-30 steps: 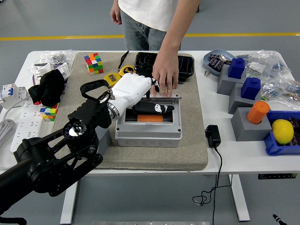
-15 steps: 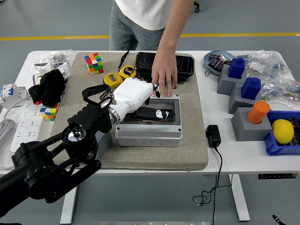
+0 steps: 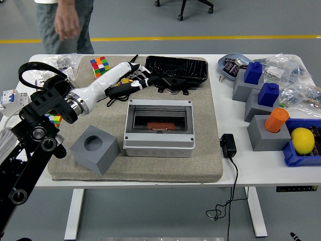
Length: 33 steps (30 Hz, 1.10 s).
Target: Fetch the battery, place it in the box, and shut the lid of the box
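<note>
Orange battery (image 3: pixel 159 125), grey box (image 3: pixel 158 143)

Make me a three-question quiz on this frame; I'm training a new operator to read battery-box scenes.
1. True or false: the lid of the grey box is down over the orange battery.
2. Which hand is in view? A) the left hand B) the right C) both
3. What sits on the mat directly left of the box?

Key
1. True. The clear lid lies flat and the battery shows through it.
2. A. It reaches from the left, beyond the box's far edge, near the black tray.
3. A grey cube with a round hole on top.
</note>
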Tool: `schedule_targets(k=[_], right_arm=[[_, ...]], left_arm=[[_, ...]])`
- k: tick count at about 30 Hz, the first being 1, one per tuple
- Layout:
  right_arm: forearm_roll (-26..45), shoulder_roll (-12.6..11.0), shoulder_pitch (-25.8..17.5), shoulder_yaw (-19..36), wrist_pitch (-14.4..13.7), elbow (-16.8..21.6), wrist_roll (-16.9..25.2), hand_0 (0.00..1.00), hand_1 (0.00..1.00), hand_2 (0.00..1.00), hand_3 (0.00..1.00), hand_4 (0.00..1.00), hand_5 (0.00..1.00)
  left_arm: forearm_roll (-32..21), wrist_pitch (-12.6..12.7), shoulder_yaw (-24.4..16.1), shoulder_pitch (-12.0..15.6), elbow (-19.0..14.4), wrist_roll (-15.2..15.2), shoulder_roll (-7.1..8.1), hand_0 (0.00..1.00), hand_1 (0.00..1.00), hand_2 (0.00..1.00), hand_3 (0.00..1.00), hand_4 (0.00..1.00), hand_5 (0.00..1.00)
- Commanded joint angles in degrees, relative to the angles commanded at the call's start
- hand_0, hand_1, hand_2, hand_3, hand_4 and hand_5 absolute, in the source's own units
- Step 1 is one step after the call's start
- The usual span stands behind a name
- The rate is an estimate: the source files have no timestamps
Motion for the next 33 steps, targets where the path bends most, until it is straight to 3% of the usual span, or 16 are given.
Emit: schedule_targets(k=[4, 5, 7, 10, 11, 13, 15, 18, 22, 27, 33], right_arm=[[0.20, 0.05, -0.09, 0.07, -0.09, -0.10, 0.03, 0.765, 0.718, 0.731, 0.764, 0.998, 0.998], [0.25, 0.04, -0.09, 0.10, -0.11, -0.13, 0.05, 0.765, 0.718, 0.731, 0.764, 0.998, 0.998], [0.16, 0.02, -0.08, 0.31, -0.13, -0.12, 0.07, 0.765, 0.718, 0.731, 0.764, 0.998, 0.998], [0.05, 0.00, 0.05, 0.61, -0.10, -0.06, 0.09, 0.765, 0.718, 0.731, 0.764, 0.998, 0.998], [-0.03, 0.00, 0.12, 0.74, -0.07, -0.03, 0.10, 0.765, 0.718, 0.731, 0.764, 0.998, 0.998], [0.01, -0.01, 0.24, 0.77, -0.02, 0.05, 0.13, 0.765, 0.718, 0.731, 0.764, 0.998, 0.998], [0.18, -0.06, 0.36, 0.76, -0.08, 0.07, 0.22, 0.765, 0.718, 0.731, 0.764, 0.998, 0.998], [0.23, -0.32, 0.50, 0.57, -0.21, 0.17, 0.36, 0.765, 0.719, 0.731, 0.764, 0.998, 0.998], [0.34, -1.06, 1.13, -0.19, -0.38, 0.51, 0.58, 0.765, 0.719, 0.731, 0.764, 0.998, 0.998], [0.52, -1.10, 1.02, -0.91, -0.63, 0.63, 0.85, 0.765, 0.719, 0.731, 0.763, 0.998, 0.998], [-0.07, -0.63, 0.03, -1.36, -0.83, 0.74, 0.83, 0.765, 0.720, 0.731, 0.763, 0.998, 0.998]], left_arm=[[-9.68, 8.88, -9.02, 0.88, -0.12, -7.25, -0.30, 0.646, 0.724, 0.715, 0.713, 0.998, 0.998], [-12.29, 11.38, -10.78, 1.17, -0.55, -8.84, -0.27, 0.788, 0.843, 0.823, 0.793, 0.998, 0.998], [-16.76, 15.76, -13.08, 1.85, -1.49, -11.21, -0.01, 0.788, 0.843, 0.823, 0.793, 0.998, 0.998], [-24.11, 22.57, -13.32, 3.74, -2.50, -12.83, 1.25, 0.788, 0.843, 0.823, 0.793, 0.998, 0.998], [-27.09, 25.25, -13.00, 4.56, -2.53, -13.17, 1.73, 0.873, 0.917, 0.876, 0.833, 0.998, 0.998], [-31.19, 28.07, -12.44, 5.94, -2.34, -13.34, 2.37, 0.873, 0.917, 0.876, 0.833, 0.998, 0.998], [-29.65, 29.03, -12.07, 7.51, -1.71, -13.14, 2.84, 0.873, 0.917, 0.876, 0.833, 0.998, 0.998], [-23.24, 29.28, -11.60, 9.53, -0.68, -12.74, 3.56, 0.911, 0.942, 0.897, 0.847, 0.998, 0.998], [-15.14, 27.92, -8.81, 12.68, 0.44, -11.50, 6.81, 0.911, 0.942, 0.897, 0.847, 0.998, 0.998], [-16.85, 26.29, -10.05, 16.82, 0.89, -11.75, 6.75, 0.900, 0.938, 0.893, 0.850, 0.998, 0.998], [-22.33, 24.82, -10.62, 18.63, 6.27, -10.65, 6.21, 0.884, 0.927, 0.874, 0.836, 0.998, 0.998]])
